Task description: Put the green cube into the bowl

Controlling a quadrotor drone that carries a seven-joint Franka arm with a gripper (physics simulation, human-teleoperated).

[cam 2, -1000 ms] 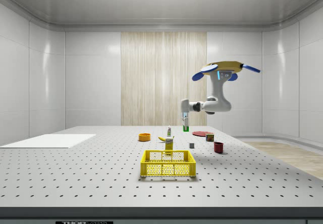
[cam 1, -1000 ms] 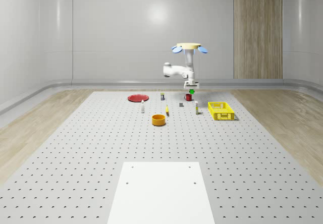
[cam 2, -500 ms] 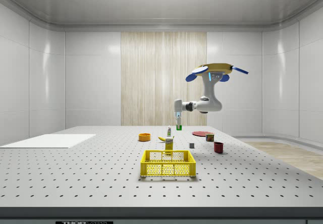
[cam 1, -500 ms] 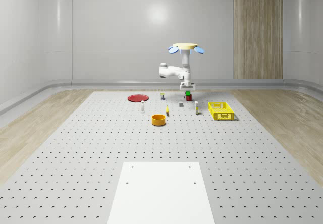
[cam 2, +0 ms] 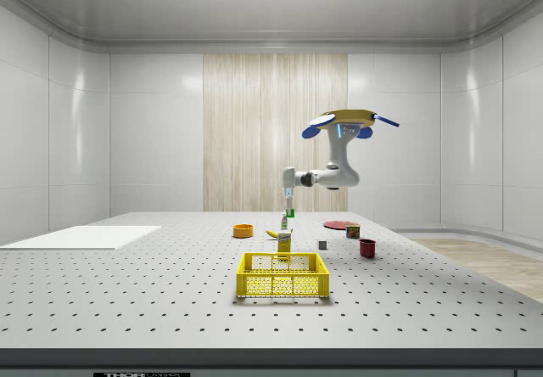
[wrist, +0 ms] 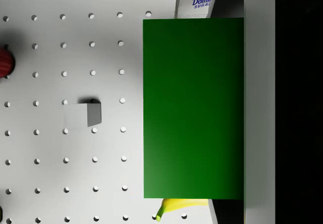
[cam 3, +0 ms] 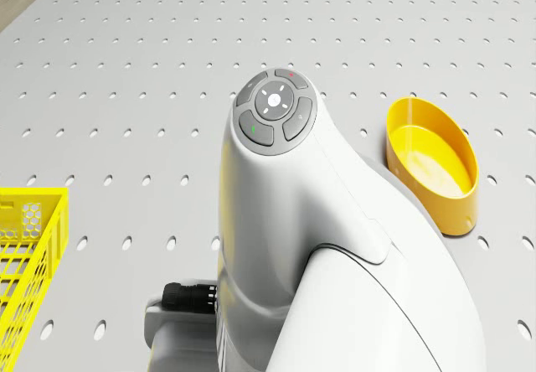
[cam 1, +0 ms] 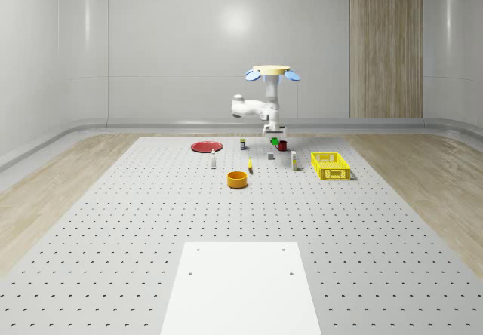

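Observation:
The drone (cam 1: pixel 270 71) hovers over the back of the perforated table (cam 1: pixel 136 222); in the side view the drone (cam 2: pixel 348 120) is well above it. Its arm reaches down to the gripper (cam 1: pixel 273 134), shut on the green cube (cam 1: pixel 274 141). From the side, the gripper (cam 2: pixel 289 204) holds the green cube (cam 2: pixel 289 213) clear of the table. In the wrist view the green cube (wrist: pixel 193 108) lies against a pale finger (wrist: pixel 259 103). The orange bowl (cam 1: pixel 238 179) stands nearer the front and to the whole-scene view's left of the cube. The bowl (cam 3: pixel 431 162) sits beside the arm (cam 3: pixel 301 246).
Below the cube are a grey block (wrist: pixel 83 115), a banana (wrist: pixel 176 206), a sugar box (wrist: pixel 197 2) and a red mug (cam 1: pixel 283 145). A yellow basket (cam 1: pixel 330 165) stands to the whole-scene view's right, a red plate (cam 1: pixel 204 146) to its left. Small bottles (cam 1: pixel 213 160) stand about.
The drone, arm and held green cube have moved toward the whole-scene view's left and the side view's left, closer to the bowl. The things on the table have stayed put.

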